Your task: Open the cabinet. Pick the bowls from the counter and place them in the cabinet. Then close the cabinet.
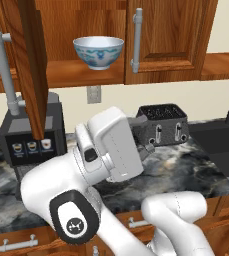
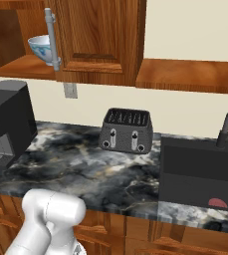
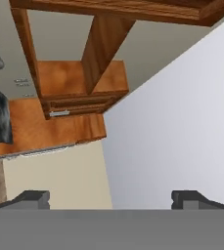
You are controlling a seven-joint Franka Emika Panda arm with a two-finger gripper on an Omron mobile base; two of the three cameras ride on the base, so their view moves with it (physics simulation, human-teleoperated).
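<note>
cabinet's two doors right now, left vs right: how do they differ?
The left door is swung open, edge-on to the left base view, while the right door is shut flat against the cabinet. The left door's grey bar handle sticks out over the coffee machine; the right door's handle sits beside the opening where the blue-patterned bowl rests. Both are reddish-brown wood with vertical grey handles.

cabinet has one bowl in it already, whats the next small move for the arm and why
Probably move the hand left, round to the outside of the open left door, to push it shut. The blue-patterned bowl already sits on the shelf of the cabinet, whose left door stands open. The gripper is open and empty, pointing away from the worktop, and no speckled bowl shows near the toaster or coffee machine.
</note>
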